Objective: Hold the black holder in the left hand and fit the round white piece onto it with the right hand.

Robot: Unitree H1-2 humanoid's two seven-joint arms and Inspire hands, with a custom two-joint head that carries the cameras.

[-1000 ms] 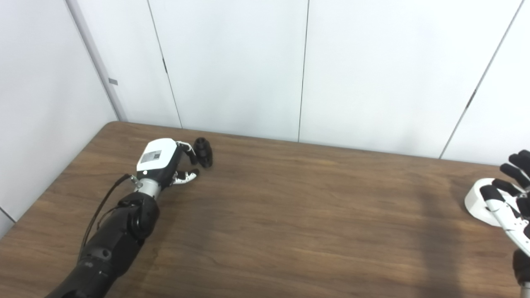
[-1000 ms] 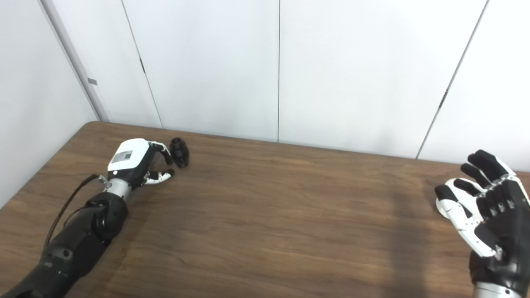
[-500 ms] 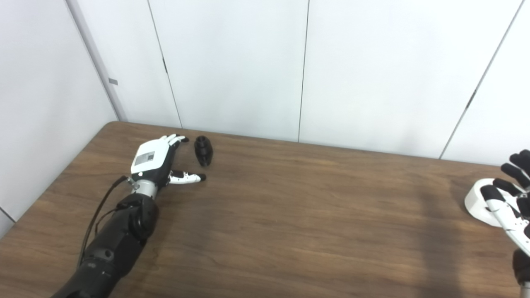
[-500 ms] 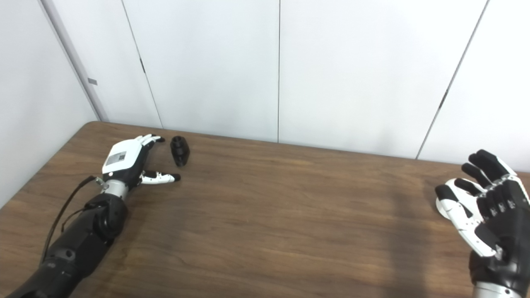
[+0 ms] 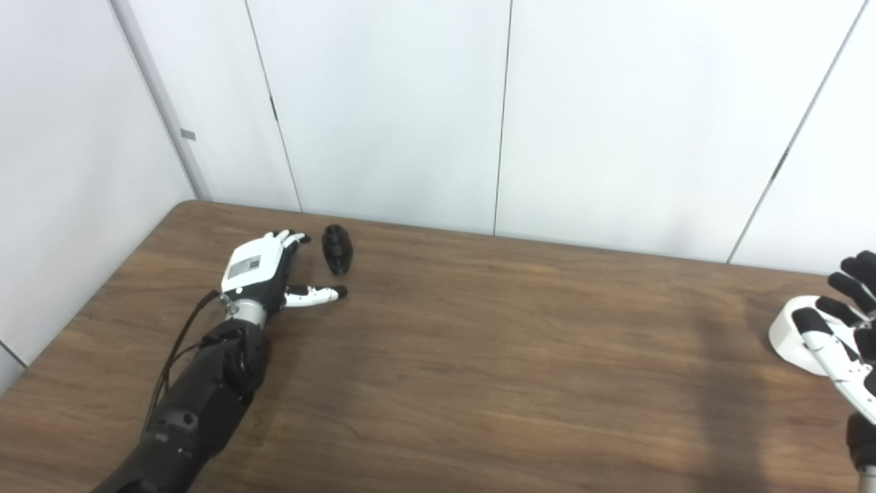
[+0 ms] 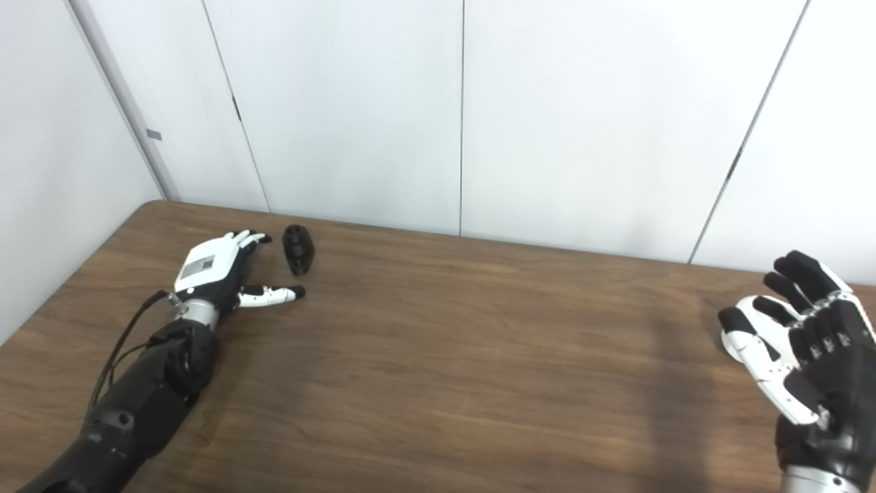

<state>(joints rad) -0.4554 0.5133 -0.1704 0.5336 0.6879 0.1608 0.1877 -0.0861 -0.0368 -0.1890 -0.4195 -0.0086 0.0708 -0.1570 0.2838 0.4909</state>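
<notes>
Black holder (image 5: 337, 249): upper left of frame, lying on table (image 5: 479, 356), ungrasped
My left hand (image 5: 263, 268): flat beside it, fingers spread, empty, lined up for grasp
Round white piece (image 5: 790, 333): right edge, partly behind my right hand (image 6: 804, 349), fingers apart, holding nothing

Paired head cameras, downward over table (image 5: 479, 356)

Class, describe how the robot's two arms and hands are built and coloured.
The left robot hand has a white back bearing a small grey label, and white fingers tipped black. Its forearm is black, with a thin black cable looping beside the metal wrist. The right robot hand is black with white thumb-side parts.
</notes>
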